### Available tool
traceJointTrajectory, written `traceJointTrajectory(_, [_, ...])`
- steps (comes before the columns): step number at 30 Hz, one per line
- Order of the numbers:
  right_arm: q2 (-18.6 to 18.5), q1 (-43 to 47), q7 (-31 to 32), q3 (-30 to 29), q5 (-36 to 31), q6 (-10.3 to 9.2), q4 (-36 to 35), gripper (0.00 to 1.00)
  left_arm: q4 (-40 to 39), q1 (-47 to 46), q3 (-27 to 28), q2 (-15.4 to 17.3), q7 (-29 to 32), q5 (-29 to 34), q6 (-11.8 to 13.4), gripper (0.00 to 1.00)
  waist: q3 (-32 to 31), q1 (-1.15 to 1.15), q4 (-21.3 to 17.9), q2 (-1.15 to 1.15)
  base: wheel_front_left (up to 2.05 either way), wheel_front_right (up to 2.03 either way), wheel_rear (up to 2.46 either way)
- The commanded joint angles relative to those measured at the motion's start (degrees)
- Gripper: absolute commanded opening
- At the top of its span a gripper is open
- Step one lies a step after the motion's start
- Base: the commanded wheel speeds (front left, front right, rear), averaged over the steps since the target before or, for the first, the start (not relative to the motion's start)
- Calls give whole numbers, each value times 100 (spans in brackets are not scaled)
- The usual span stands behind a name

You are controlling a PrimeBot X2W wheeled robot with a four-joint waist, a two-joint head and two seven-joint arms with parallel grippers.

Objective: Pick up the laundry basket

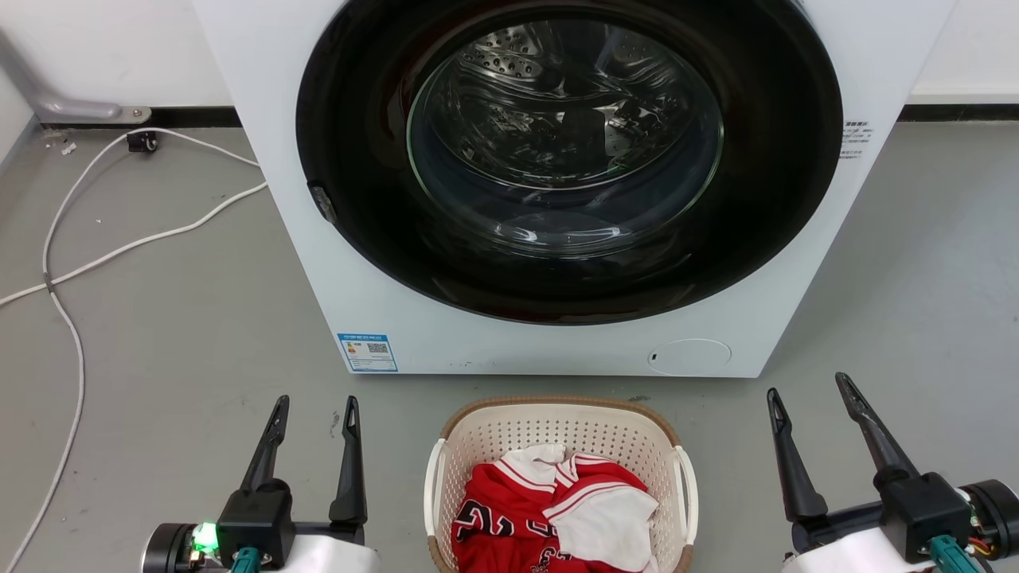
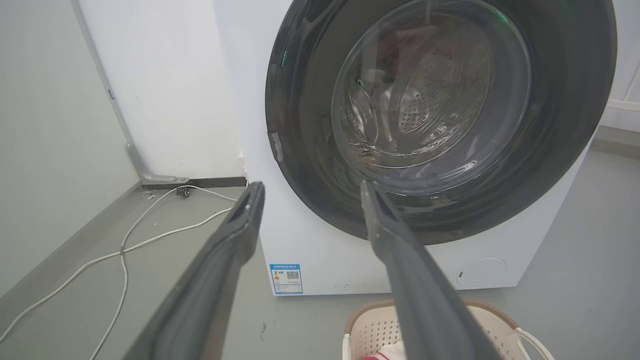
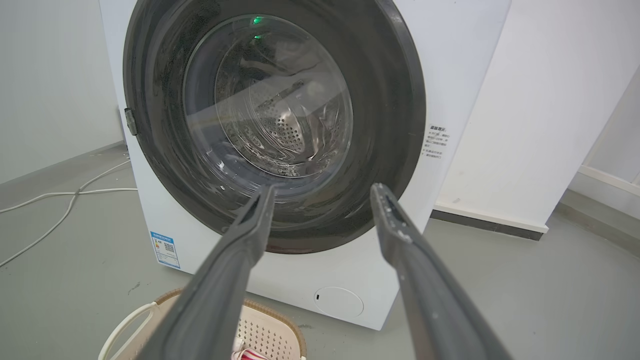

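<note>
Nothing is lifted yet; the left gripper [image 1: 316, 402] hangs spread wide and empty over the floor [image 1: 159, 318]; the laundry basket [image 1: 557, 434], holding red and white clothes [image 1: 549, 517], sits on the floor just before the washing machine [image 1: 358, 278], both handles [image 1: 432, 485] untouched; the right gripper [image 1: 807, 386] hangs as wide and empty. Reaching, gripping and raising all remain. A white cable [image 1: 72, 334] trails well left; open floor flanks each handle; the machine's front crowds the far rim [image 1: 557, 402].
</note>
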Motion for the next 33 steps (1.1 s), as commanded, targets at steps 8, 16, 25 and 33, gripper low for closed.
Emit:
traceJointTrajectory(8, [17, 63, -14, -7, 52, -3, 31, 100, 14, 62, -10, 4, -27, 80, 63, 100, 4, 0, -2, 0, 0, 0, 0])
traceJointTrajectory(16, [17, 59, -14, 9, 68, -4, 34, 100, -4, 55, -1, 5, -27, 94, 69, 100, 19, 0, 4, 0, 0, 0, 0])
traceJointTrajectory(25, [17, -112, -14, 41, 71, -4, 23, 100, -17, -98, 69, 10, -22, 66, 59, 100, 174, 0, -32, 0, 0, 0, 0])
traceJointTrajectory(33, [17, -775, -14, 259, -138, -4, 416, 100, 283, -755, 121, 116, -21, 50, -155, 100, 798, 0, -120, 0, 0, 0, 0])
